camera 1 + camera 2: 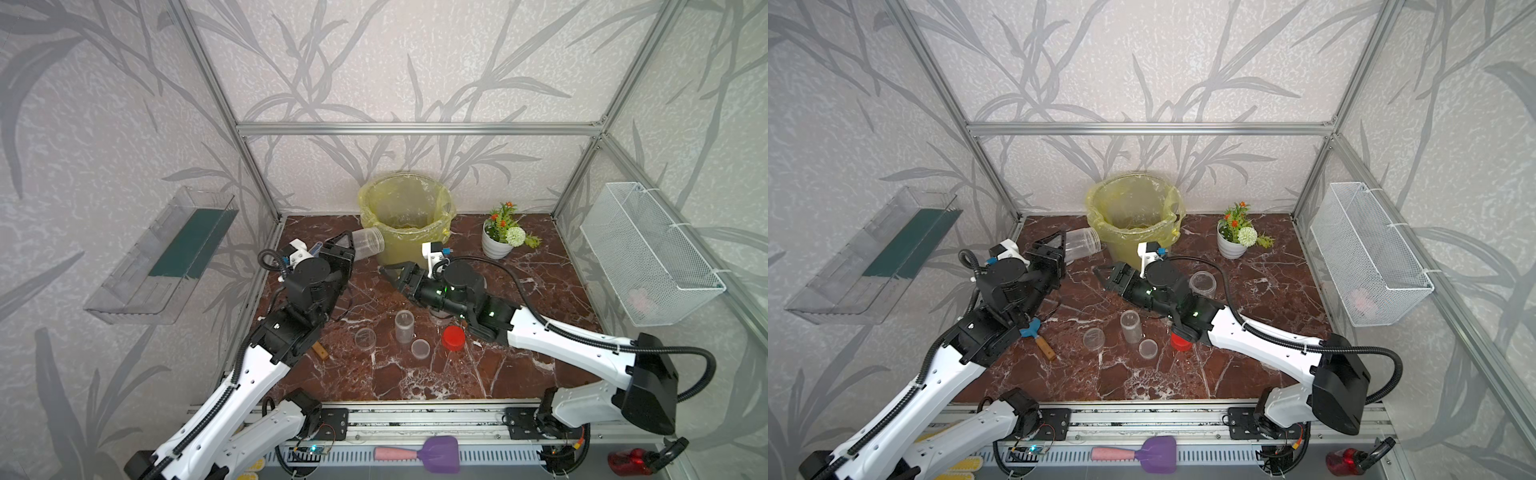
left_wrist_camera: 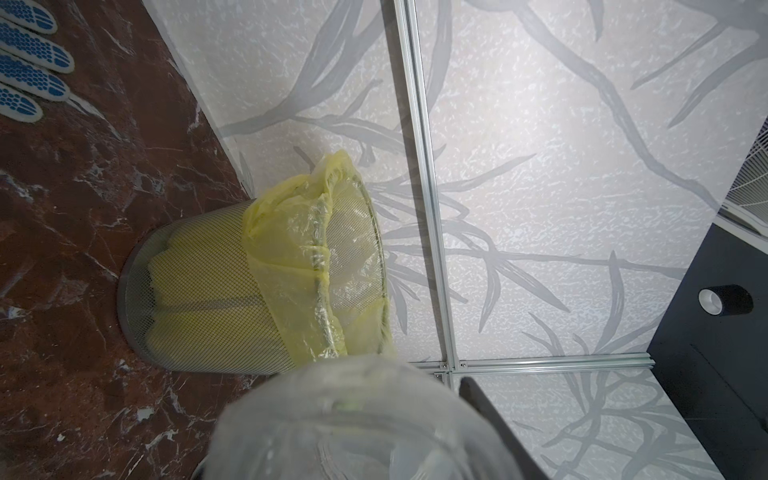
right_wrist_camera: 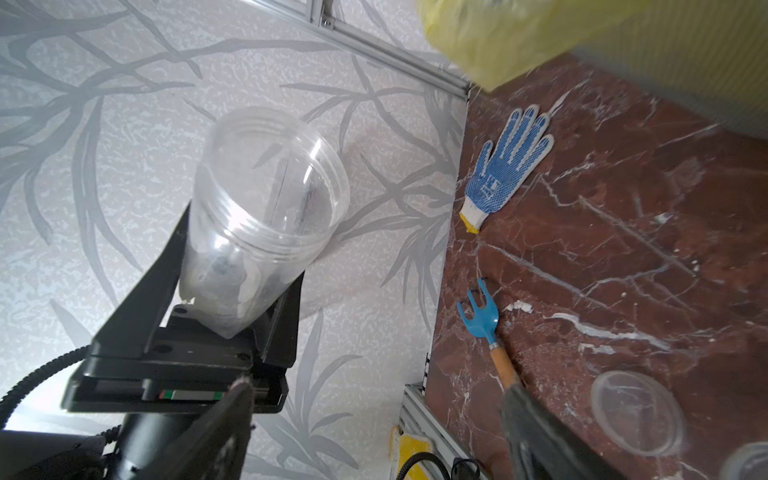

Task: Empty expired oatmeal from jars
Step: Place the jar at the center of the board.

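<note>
My left gripper (image 1: 351, 249) (image 1: 1065, 249) is shut on the base of a wide clear jar (image 1: 368, 245) (image 1: 1084, 245) (image 2: 353, 424) (image 3: 266, 208). The jar lies on its side above the table, its open mouth close to the bin's side, and looks empty. My right gripper (image 1: 388, 272) (image 1: 1100, 274) (image 3: 374, 395) stands open and empty just in front of the bin. A slim clear jar (image 1: 403, 326) stands upright and open mid-table. Another wide clear jar (image 1: 1202, 284) sits behind the right arm. The oatmeal is out of view.
A mesh bin with a yellow bag (image 1: 405, 220) (image 2: 249, 282) stands at the back, a white flower pot (image 1: 496, 245) to its right. Two clear lids (image 1: 365, 337) (image 1: 420, 348) and a red lid (image 1: 453, 337) lie mid-table. A blue glove (image 3: 505, 166) and small rake (image 1: 1030, 332) lie at the left.
</note>
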Available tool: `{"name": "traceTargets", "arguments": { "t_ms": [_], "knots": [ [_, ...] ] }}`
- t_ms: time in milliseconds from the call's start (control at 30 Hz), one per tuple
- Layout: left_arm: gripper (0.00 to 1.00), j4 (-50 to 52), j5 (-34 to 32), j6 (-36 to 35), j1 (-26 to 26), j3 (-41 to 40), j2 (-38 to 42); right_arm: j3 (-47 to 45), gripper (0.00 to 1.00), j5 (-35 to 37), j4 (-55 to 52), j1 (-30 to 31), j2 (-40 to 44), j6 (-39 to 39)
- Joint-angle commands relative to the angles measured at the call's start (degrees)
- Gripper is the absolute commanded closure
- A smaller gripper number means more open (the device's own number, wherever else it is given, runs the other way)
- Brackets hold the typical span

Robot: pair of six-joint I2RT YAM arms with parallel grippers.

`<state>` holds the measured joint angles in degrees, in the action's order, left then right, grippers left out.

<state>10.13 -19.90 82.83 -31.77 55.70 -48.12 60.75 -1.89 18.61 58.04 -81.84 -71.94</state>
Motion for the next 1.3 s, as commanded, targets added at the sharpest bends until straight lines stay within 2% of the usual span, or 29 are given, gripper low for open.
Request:
{"name": "traceTargets", "arguments": {
  "t_ms": [0, 400, 533, 933, 1133, 1267],
  "knots": [
    [1.00, 4.8, -1.9, 2.8, 0.0, 0.2, 2.6, 0.6, 0.07, 5.2, 11.3, 3.4, -2.9, -3.1],
    [1.00, 6.1, -0.3, 7.6, 0.0, -8.5, 9.4, 4.2, 0.08, 8.3, 15.7, 5.4, -7.4, -3.4],
    [1.00, 4.7, 0.7, 7.7, 0.0, -9.3, 10.1, 5.2, 0.08, 10.0, 17.9, 5.4, -10.0, -5.8],
    [1.00, 6.3, 0.5, 4.0, 0.0, -7.9, 11.4, 8.9, 0.09, 5.9, 22.1, 3.9, -15.2, -9.5],
    [1.00, 4.5, 4.2, 4.4, 0.0, -9.3, 9.9, 11.6, 0.11, 0.9, 21.4, 1.6, -16.9, -11.4],
    [1.00, 1.9, 6.3, 3.1, 0.0, -9.2, 7.7, 11.5, 0.14, 0.0, 23.4, 1.3, -18.5, -13.1]
  ]
}}
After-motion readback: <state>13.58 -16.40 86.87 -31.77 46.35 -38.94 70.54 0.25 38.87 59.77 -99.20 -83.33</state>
